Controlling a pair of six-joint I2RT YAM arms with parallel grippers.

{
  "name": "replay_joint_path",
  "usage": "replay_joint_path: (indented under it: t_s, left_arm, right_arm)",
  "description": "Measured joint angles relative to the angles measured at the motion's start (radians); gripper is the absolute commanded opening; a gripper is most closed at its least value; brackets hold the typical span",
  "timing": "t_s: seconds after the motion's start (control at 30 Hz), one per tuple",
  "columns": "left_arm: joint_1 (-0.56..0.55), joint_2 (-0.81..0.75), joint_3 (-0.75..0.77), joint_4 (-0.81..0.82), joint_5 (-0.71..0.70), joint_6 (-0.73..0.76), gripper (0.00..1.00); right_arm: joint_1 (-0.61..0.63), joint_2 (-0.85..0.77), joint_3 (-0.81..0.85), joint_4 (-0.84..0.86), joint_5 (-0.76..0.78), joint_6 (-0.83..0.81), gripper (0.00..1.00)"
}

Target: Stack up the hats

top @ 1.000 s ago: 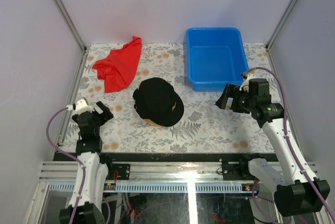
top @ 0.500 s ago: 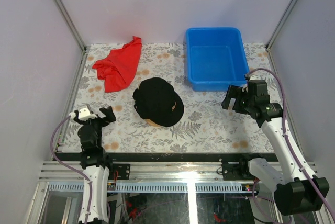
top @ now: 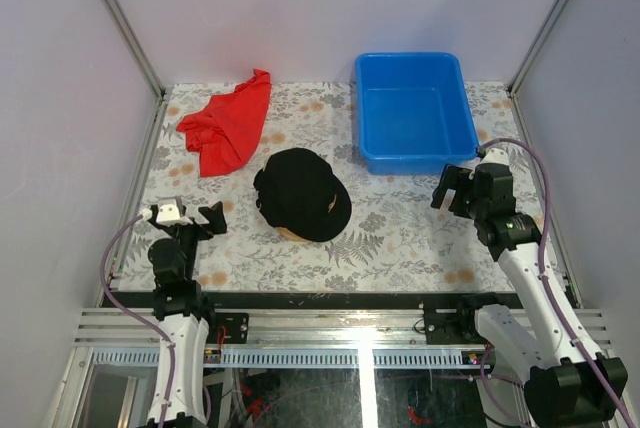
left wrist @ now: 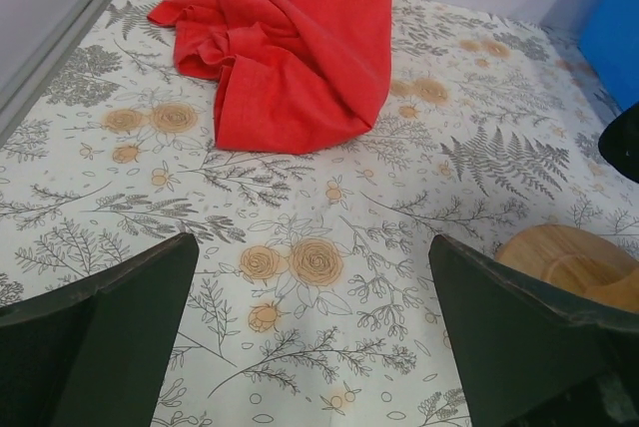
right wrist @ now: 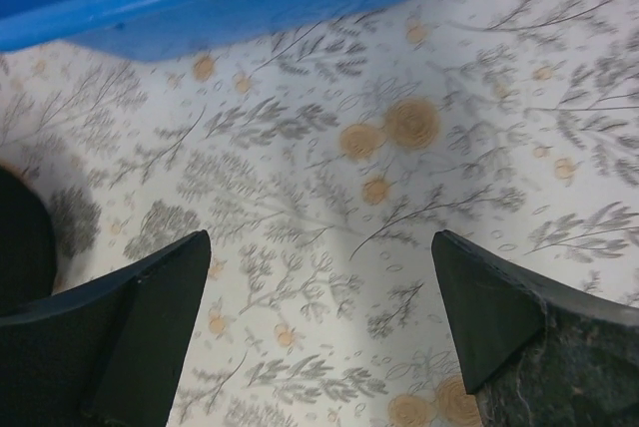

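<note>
Both arms have shifted a little to the right over the last second. The left gripper (top: 205, 220) has risen a little at the near left, and the right gripper (top: 450, 188) has slid off to the right. Each is spread wide and holds nothing. Mid-bench (top: 400, 238), the black cap (top: 300, 191) sits on a wooden stand (left wrist: 564, 255), well apart from both. Whether more caps lie under it I cannot tell. Farther back are the red cloth (top: 228, 123) and the blue bin (top: 408, 160). No loose cap shows, so stacking looks finished.
</note>
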Motion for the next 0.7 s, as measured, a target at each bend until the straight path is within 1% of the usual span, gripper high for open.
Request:
replay_joint_path:
  t_s: [0.17, 0.27, 0.43, 0.57, 0.7]
  left_arm:
    - [0.000, 0.066, 0.000, 0.014, 0.011, 0.005, 1.00]
    - [0.000, 0.106, 0.000, 0.021, 0.012, 0.007, 1.00]
    - [0.000, 0.068, 0.000, 0.027, 0.020, 0.011, 1.00]
    - [0.000, 0.078, 0.000, 0.040, 0.022, 0.011, 1.00]
    - [0.000, 0.089, 0.000, 0.043, 0.022, 0.012, 1.00]
  right_arm:
    - [0.000, -0.039, -0.061, 0.101, 0.132, -0.042, 0.99]
    - [-0.001, -0.079, -0.177, 0.230, 0.179, -0.106, 0.99]
    - [-0.001, -0.061, -0.319, 0.338, 0.226, -0.168, 0.99]
    - [-0.001, -0.050, -0.395, 0.423, 0.267, -0.219, 0.99]
    - [-0.001, -0.045, -0.489, 0.522, 0.309, -0.233, 0.99]
